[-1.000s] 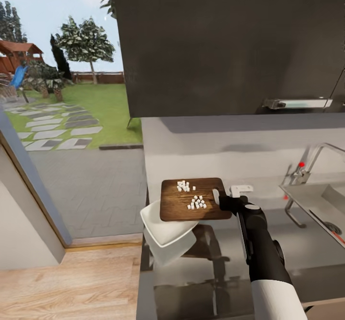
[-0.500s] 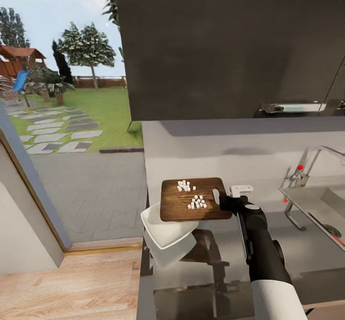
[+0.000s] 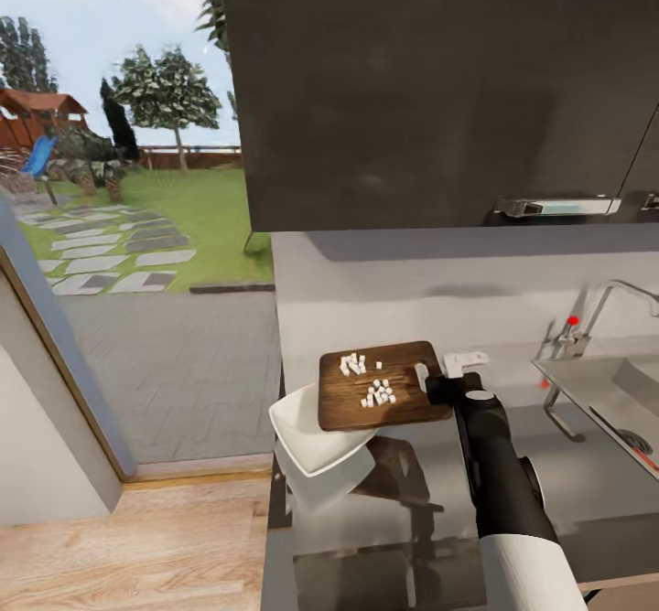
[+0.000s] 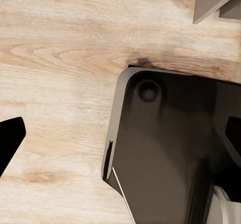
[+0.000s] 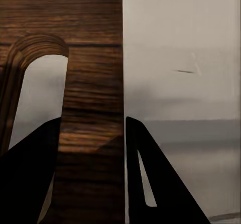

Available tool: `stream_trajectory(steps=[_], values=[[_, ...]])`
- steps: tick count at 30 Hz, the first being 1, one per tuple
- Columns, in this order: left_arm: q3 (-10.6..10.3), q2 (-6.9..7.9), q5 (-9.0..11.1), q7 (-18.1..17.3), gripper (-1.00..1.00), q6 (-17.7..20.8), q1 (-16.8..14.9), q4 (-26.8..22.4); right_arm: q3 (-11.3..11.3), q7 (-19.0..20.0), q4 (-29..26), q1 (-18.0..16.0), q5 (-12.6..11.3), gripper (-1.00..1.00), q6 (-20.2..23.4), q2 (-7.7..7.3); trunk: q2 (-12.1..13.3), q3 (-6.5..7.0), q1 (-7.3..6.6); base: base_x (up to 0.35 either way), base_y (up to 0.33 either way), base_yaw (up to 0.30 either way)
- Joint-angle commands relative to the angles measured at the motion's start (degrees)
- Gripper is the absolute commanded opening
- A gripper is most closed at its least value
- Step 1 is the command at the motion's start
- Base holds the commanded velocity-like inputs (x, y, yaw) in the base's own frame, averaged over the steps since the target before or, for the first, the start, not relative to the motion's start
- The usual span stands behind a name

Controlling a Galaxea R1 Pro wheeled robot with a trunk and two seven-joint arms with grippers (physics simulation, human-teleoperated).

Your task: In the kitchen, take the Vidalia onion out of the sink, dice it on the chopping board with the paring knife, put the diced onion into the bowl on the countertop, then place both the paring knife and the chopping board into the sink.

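Chopping board [image 3: 384, 398]: shifted slightly toward the sink and rotated a little, far end swung toward the front. Onion pieces [image 3: 366, 379]: carried along with it. Right gripper [image 3: 441, 386]: moved the same way, clamped on the slot end.

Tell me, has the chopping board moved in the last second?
Yes. Held by the right gripper, the chopping board has shifted slightly right, toward the sink, so it overlaps the bowl less.

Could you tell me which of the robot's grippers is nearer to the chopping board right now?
Right. The right gripper grips the chopping board at its handle end; the left wrist view looks down at wooden floor, away from it.
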Motion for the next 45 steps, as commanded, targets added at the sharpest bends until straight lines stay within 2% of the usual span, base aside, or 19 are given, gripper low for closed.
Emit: stream_trajectory(steps=[1,4,9,14,22,45], values=[[-0.1,0.03,0.6,-0.3,1.0,0.0,0.0,-0.1,-0.1,0.6,-0.1,-0.1,0.7,-1.0,-0.4,0.06,-0.1,-0.12,0.04,0.0,0.0,0.0],[-0.1,0.03,0.6,-0.3,1.0,0.0,0.0,-0.1,-0.1,0.5,-0.1,-0.1,0.7,-1.0,-3.2,0.06,-0.1,-0.12,0.04,0.0,0.0,0.0],[-0.1,0.06,0.6,-0.3,1.0,0.0,0.0,-0.1,0.1,0.5,-0.1,-0.1,0.7,-1.0,-4.1,0.06,-0.1,-0.12,0.04,0.0,0.0,0.0],[-0.1,0.11,0.6,-0.3,1.0,0.0,0.0,0.0,4.6,0.0,-0.1,-0.1,0.9,-1.0,-4.2,0.06,-0.1,-0.12,0.04,0.0,0.0,0.0],[-0.1,0.2,0.6,-0.3,1.0,0.0,0.0,0.0,7.1,-0.1,-0.1,-0.1,0.8,-1.0,-4.4,0.06,-0.1,-0.12,0.04,0.0,0.0,0.0],[0.0,0.09,0.5,-0.3,1.0,0.0,0.0,0.6,7.4,0.2,-0.4,-0.1,0.6,-1.0,-3.8,0.06,-0.1,-0.12,0.04,0.0,0.0,0.0]])
